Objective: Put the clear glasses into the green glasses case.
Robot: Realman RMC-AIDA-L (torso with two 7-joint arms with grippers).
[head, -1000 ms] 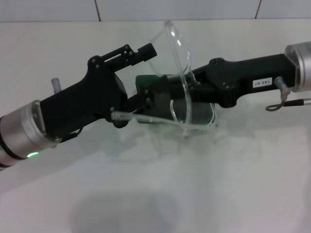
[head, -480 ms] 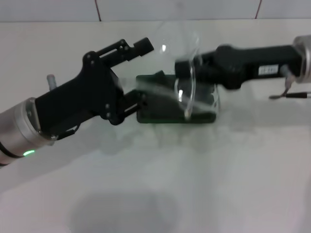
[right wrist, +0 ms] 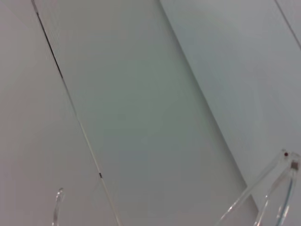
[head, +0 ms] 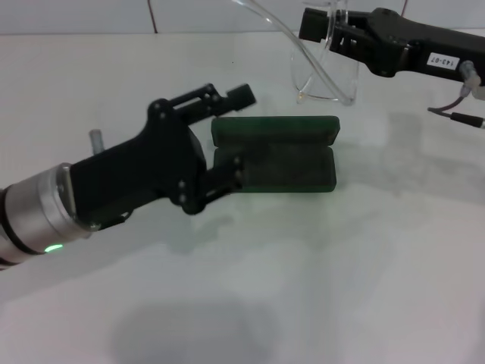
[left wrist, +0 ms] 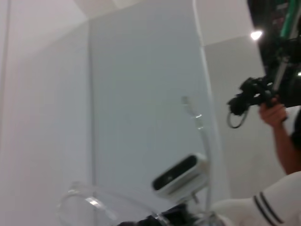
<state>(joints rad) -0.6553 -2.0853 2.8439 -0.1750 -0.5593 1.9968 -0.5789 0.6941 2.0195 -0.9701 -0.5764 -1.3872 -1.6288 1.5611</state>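
Clear plastic: the clear glasses are hanging in the air, pinched by the right gripper, above and behind the green glasses case. Case is lying open on the white desk, long axis running across the view, lining facing up. Glasses are sitting tilted, one arm sweeping up toward the left. Judging the coming move: down and toward the robot, lens turned parallel to the case. Left gripper is sitting at the case's left end, fingers spread, well above the case. White tiled wall behind.
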